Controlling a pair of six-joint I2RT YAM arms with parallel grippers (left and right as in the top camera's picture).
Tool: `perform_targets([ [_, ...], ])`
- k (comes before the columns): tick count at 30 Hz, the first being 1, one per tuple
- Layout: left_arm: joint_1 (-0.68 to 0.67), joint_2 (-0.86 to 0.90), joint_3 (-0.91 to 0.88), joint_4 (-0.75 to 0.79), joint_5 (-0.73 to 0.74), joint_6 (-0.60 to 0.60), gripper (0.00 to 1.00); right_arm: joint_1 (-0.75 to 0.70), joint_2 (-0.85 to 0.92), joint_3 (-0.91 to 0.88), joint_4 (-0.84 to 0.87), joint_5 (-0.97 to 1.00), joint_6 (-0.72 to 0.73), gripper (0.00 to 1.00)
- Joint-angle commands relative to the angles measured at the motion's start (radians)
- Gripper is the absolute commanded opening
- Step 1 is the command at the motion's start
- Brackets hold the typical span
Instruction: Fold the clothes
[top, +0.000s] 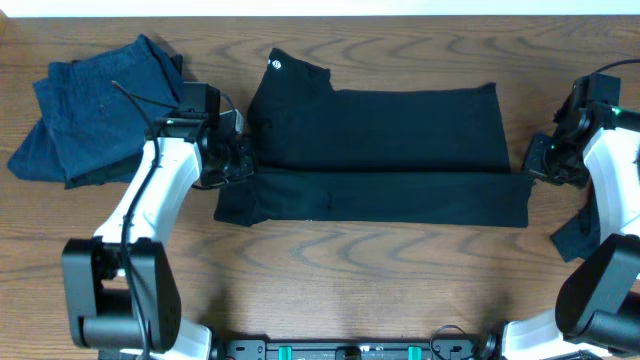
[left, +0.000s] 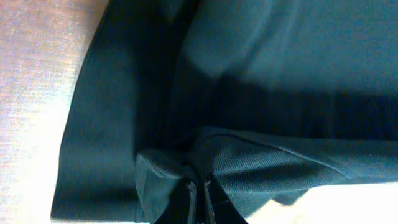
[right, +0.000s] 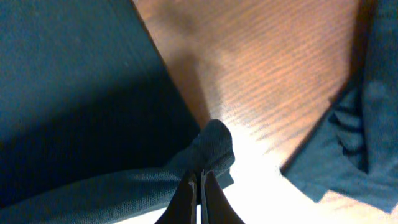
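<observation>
Pinching the long black garment (top: 390, 130) at both of its ends, I am holding it spread across the middle of the tabletop (top: 330, 280). My left tool (top: 238, 160) is clamping on a bunched fold of fabric at the garment's left end, at the seam where its two long bands are meeting. The left wrist view is showing the cloth puckering into a ridge right at the tips. My right tool (top: 532, 165) is gripping the opposite end. In the right wrist view its fingers (right: 212, 202) are pressing together on a small rounded corner of the black fabric, with bare wood showing just beyond it.

The garment is lying as two long bands side by side, and the upper one is carrying a small white round logo (top: 276, 63) near its far left corner. The dark blue clothes (top: 95, 110) are sitting in a rumpled heap at the far left, beside my left arm and apart from the black garment. Another dark cloth (top: 575, 238) is lying near my right arm, also apart from it.
</observation>
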Motion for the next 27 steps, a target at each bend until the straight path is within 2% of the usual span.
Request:
perform_targets([
  [1, 0.005, 0.047, -0.004, 0.026, -0.017, 0.001, 0.06, 0.018, 0.007, -0.002, 0.022, 0.014, -0.010, 0.01],
  [10, 0.005, 0.107, -0.004, 0.125, -0.022, 0.001, 0.06, 0.056, 0.009, -0.002, 0.054, 0.014, -0.010, 0.01],
  [15, 0.005, 0.107, -0.006, 0.124, -0.153, -0.082, 0.06, 0.060, 0.021, -0.002, 0.065, 0.014, -0.010, 0.01],
  [27, 0.005, 0.107, -0.022, 0.128, -0.155, -0.085, 0.06, 0.090, 0.148, -0.002, 0.117, 0.014, -0.010, 0.01],
])
